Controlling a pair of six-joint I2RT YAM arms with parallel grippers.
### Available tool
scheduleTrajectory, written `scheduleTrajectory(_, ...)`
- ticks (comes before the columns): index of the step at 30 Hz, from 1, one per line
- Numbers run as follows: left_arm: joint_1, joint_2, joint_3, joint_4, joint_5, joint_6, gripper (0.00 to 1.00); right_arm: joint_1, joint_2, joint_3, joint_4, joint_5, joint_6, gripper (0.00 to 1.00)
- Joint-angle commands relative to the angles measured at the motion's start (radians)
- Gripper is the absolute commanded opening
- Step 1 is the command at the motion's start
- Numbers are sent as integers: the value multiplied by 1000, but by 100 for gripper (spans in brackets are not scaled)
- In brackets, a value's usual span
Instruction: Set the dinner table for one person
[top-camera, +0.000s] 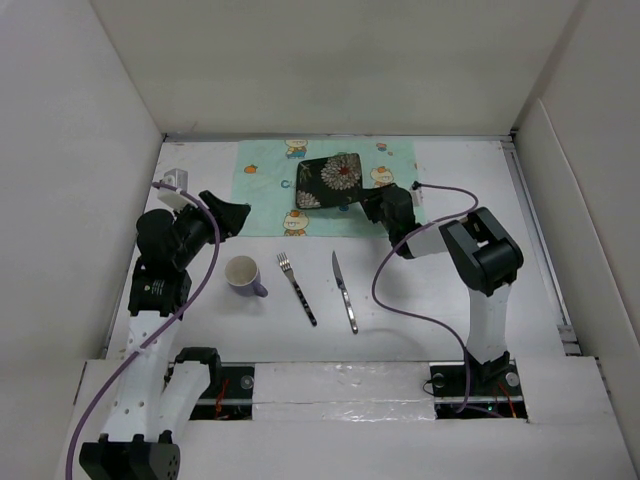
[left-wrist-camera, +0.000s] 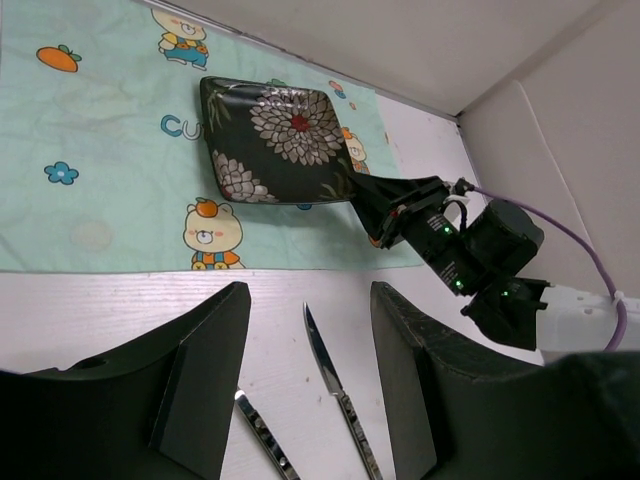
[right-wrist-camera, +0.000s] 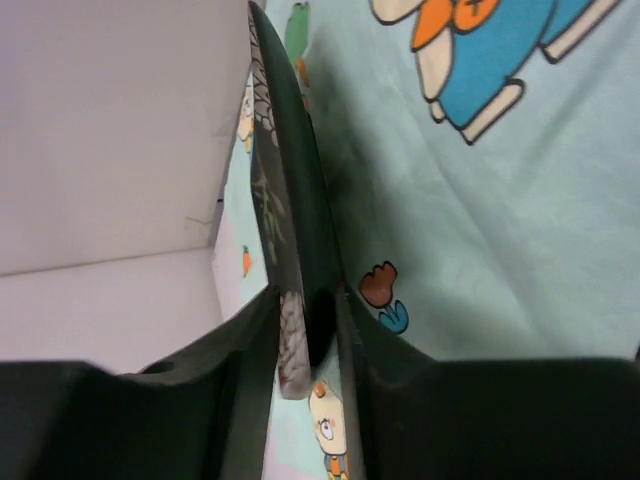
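Directions are read on the top view, with 12 o'clock toward the far wall.

1. The dinner table (top-camera: 460, 290) is the white surface that fills the workspace. White wall panels (top-camera: 80, 150) close it in at 9, 12 and 3 o'clock.
2. A mint-green cartoon-print cloth (top-camera: 265, 195) lies flat on the table at 12 o'clock, close to the far wall.
3. A square black plate (top-camera: 328, 180) with white flower print sits over the cloth, about at the cloth's middle. It is tilted, with the gripped corner raised off the cloth.
4. The right gripper (right-wrist-camera: 305, 330) is clamped on the plate's rim. The right wrist view shows 1 finger on each face of the rim, both in contact. The grip point is the plate's 5 o'clock corner.
5. The right arm reaches in from 4 o'clock. A purple cable (top-camera: 400, 300) loops from it above the table.
6. The left gripper (left-wrist-camera: 305, 350) has its jaws about half open with nothing between them. It is at 9 o'clock of the plate, near the cloth's 7 o'clock corner, and points toward the plate.
7. 3 items lie on bare table at 6 o'clock of the cloth, in a row from 9 to 3 o'clock:
   - a mug (top-camera: 243, 274), upright, opening up, handle toward 4 o'clock;
   - a fork (top-camera: 297, 288), tines toward 11 o'clock;
   - a knife (top-camera: 344, 292), tip toward 12 o'clock.
8. The 3 items are apart from each other. Neither gripper touches them.
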Motion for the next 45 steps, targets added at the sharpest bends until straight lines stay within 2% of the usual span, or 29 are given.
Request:
scheduleTrajectory(1,14,-3,-2,50,16,4,48,1,-62,8,153,-23,38,44)
scheduleTrajectory(13,14,-3,12,30,-16,13,48,-39,-75,-38,58,-115,12,47)
scheduleTrajectory(17,14,-8,1,44,-13,2,48,-73,-78,-58,78,-141,1,50)
scheduleTrajectory(26,14,-8,9,32,-22,10,48,-110,-94,-23,3,-204,-108,51)
scheduleTrajectory(28,14,-11,10,33,-25,11,48,-110,-130,-32,-17,-215,-160,48)
scheduleTrajectory(30,14,-11,23,10,-36,22,48,-110,-176,-33,-97,-216,-275,40)
scheduleTrajectory(31,14,-11,35,4,-37,28,47,-92,-224,-33,-115,-218,-315,28)
scheduleTrajectory(32,14,-14,40,1,-39,34,46,-81,-251,-35,-123,-221,-362,20)
scheduleTrajectory(33,14,-20,44,-7,-41,36,39,-65,-278,-33,-160,-274,-463,8)
scheduleTrajectory(35,14,-23,59,-23,-44,50,28,3,-358,-10,-233,-306,-618,0)
scheduleTrajectory(36,14,-20,69,-36,-45,59,15,36,-387,-3,-294,-328,-675,0)
scheduleTrajectory(38,14,-26,81,-57,-70,79,2,153,-456,-6,-333,-398,-827,0)
scheduleTrajectory(39,14,-46,72,-56,-97,83,0,245,-494,-33,-365,-450,-922,0)
scheduleTrajectory(40,14,-46,66,-56,-97,83,0,246,-495,-33,-366,-451,-923,0)
scheduleTrajectory(41,14,-54,61,-53,-125,86,0,346,-512,-44,-376,-463,-991,0)
scheduleTrajectory(42,14,-60,60,-56,-139,97,0,400,-530,-71,-381,-445,-1013,22)
scheduleTrajectory(44,14,-64,56,-66,-171,108,0,499,-520,-78,-389,-419,-1050,50)
scheduleTrajectory(45,14,-66,60,-73,-174,112,6,583,-489,-75,-401,-371,-1091,62)
